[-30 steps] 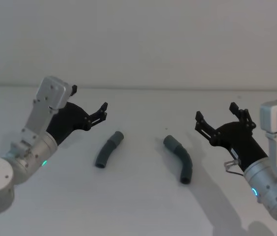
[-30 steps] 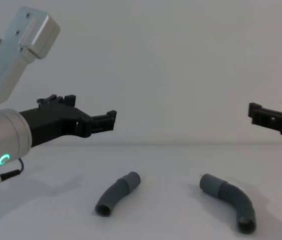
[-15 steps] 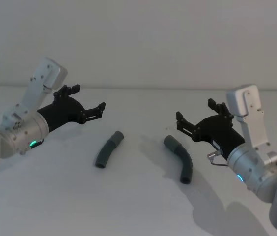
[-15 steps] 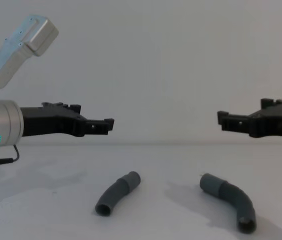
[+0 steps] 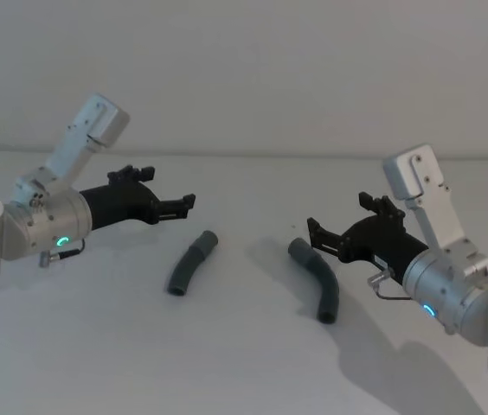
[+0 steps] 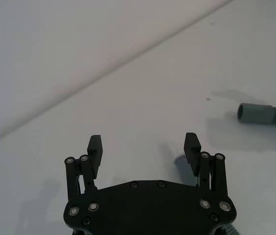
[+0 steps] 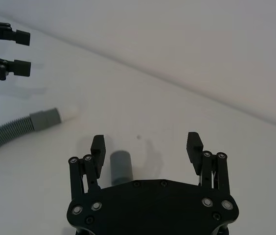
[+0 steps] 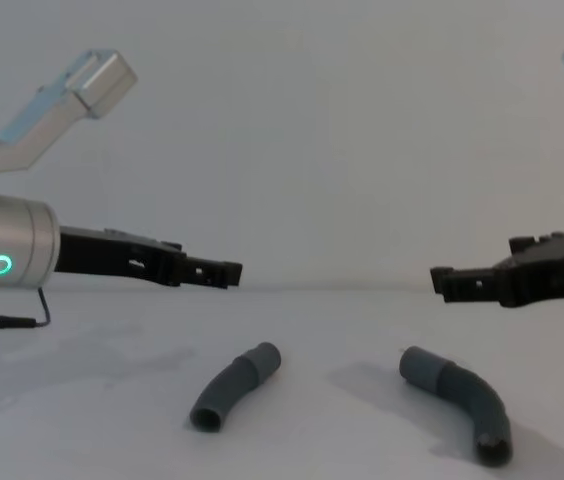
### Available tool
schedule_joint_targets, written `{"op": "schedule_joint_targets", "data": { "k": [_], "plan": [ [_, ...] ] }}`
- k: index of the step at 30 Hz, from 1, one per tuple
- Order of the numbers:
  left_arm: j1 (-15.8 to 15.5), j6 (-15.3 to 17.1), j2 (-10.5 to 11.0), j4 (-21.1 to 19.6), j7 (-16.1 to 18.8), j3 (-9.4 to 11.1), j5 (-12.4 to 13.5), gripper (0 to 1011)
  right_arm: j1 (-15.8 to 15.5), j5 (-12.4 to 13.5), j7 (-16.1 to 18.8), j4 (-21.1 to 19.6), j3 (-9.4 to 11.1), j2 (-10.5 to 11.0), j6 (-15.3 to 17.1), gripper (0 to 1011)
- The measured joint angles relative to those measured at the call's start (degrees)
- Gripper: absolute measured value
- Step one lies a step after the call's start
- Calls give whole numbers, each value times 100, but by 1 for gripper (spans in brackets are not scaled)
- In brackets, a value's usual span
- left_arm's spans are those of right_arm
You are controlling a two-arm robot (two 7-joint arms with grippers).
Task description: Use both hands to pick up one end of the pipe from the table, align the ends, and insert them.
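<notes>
Pipe work begins at your claws: the left gripper (image 5: 185,205) hovers with its fingers spread apart near the collar (image 5: 208,239) of the left pipe piece (image 5: 190,262). The right gripper (image 5: 337,218), likewise spread wide, hangs over the collar end of the right pipe piece (image 5: 317,277). Neither touches anything. Both pieces lie flat on the table (image 5: 244,372), near each other, collars at the ends farther from the robot. You have two grippers and two curved pieces, one collar on each. They look light and fairly stiff, but the round plastic will probably roll or slip. You should clamp across the body just behind each collar, leaving the mouths (image 8: 205,421) clear to meet.
</notes>
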Motion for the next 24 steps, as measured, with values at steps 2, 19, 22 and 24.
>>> {"op": "schedule_joint_targets", "data": {
  "k": [2, 19, 22, 24],
  "plan": [
    [-4, 107, -25, 14, -16, 18, -42, 1001, -9, 26, 40, 5, 19, 14, 68, 1003],
    [249, 494, -165, -123, 283, 122, -151, 1001, -132, 198, 333, 203, 105, -12, 390, 1003],
    [292, 556, -170, -184, 366, 148, -117, 1001, -129, 211, 378, 227, 99, -29, 395, 1003],
    [304, 598, -170, -220, 401, 172, -84, 1001, -112, 232, 429, 256, 88, -55, 396, 1003]
  ]
}}
